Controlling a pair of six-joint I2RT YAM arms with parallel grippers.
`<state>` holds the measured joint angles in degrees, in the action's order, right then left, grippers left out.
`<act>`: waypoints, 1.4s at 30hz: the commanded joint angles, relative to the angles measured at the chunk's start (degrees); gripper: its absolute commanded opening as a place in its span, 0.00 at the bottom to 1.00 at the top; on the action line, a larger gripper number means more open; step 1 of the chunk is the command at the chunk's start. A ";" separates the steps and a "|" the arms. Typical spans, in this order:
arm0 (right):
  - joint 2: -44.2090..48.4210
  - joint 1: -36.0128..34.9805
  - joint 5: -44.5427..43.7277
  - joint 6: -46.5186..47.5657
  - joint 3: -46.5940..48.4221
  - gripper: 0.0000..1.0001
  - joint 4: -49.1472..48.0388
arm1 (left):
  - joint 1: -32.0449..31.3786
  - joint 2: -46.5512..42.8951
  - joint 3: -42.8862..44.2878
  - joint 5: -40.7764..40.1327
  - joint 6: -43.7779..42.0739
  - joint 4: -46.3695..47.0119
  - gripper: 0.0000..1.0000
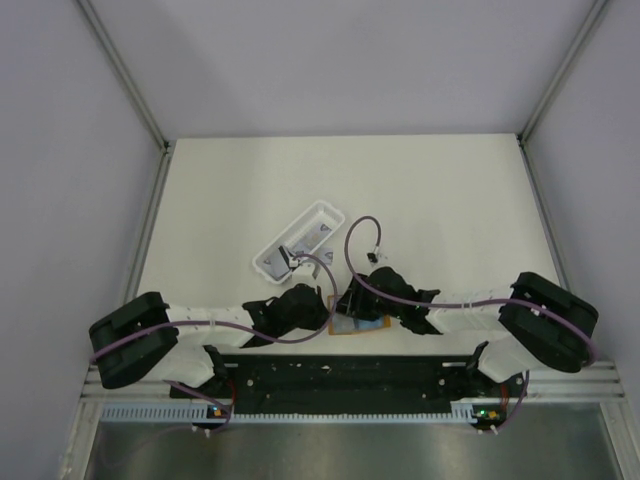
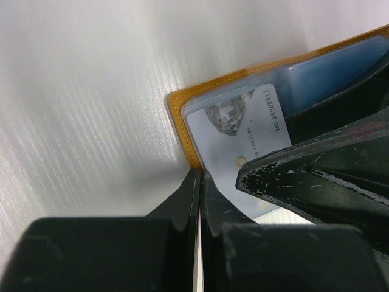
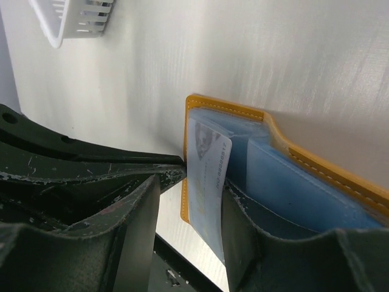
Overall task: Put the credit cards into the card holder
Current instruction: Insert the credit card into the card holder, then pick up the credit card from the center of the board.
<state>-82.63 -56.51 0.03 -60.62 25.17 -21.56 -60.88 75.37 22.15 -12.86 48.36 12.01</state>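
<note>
Your right pincer [image 3: 196,182] stood released around the credit card [image 3: 209,161], likely light, stiff and slick, partly tucked into the soft card holder [image 3: 234,108] just ahead, best pinched by its free near edge, while your left pincer [image 2: 197,185] pressed clenched against the holder's rim.

- Overhead view: even, diffuse light falls from above. The white table [image 1: 450,200] is bright, with only soft shadows beneath the arms [image 1: 215,318]. Small things lack fine detail.
- Left wrist view: glare streaks the tabletop at upper left and dims toward the bottom. The card [image 2: 237,140] shows sharp print, while the black left fingers [image 2: 176,213] are blurred.
- Right wrist view: sheen lies at upper right. The card holder [image 3: 316,164] casts a soft shadow beyond its edge, and the near right fingers [image 3: 121,243] are dark and soft.
</note>
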 commanded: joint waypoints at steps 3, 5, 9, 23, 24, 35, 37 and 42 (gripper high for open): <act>4.74 -2.38 -5.38 4.36 6.02 0.44 15.38 | -0.38 -0.05 -1.41 3.02 1.04 0.21 0.00; 6.77 -2.29 -7.67 6.73 7.43 0.46 20.57 | -0.46 -0.31 -1.58 2.84 0.86 0.12 0.00; 9.32 -2.29 -10.92 9.55 9.63 0.49 26.82 | -0.46 -0.14 -1.67 2.76 1.04 0.12 0.00; 11.44 -0.36 -14.37 16.31 11.83 0.50 31.76 | -0.38 -7.76 -0.18 2.06 0.51 -4.70 0.00; 10.83 1.13 -13.49 17.63 12.53 0.49 31.41 | -0.38 -10.05 0.34 1.53 0.33 -6.63 0.00; -10.24 9.23 -2.50 35.12 30.88 0.46 27.10 | 3.83 -30.29 -0.70 -7.54 -0.64 -20.45 0.06; -14.90 9.40 -2.23 36.88 35.02 0.44 27.71 | 6.38 -28.98 -2.37 -4.99 -0.55 -17.57 0.05; -22.56 9.58 -5.04 38.47 41.44 0.43 28.59 | 8.59 -20.55 -2.38 -2.17 -1.16 -9.39 0.01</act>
<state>-101.45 -47.31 -3.66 -26.17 61.67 6.87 -53.21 49.25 19.90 -17.26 48.10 -4.10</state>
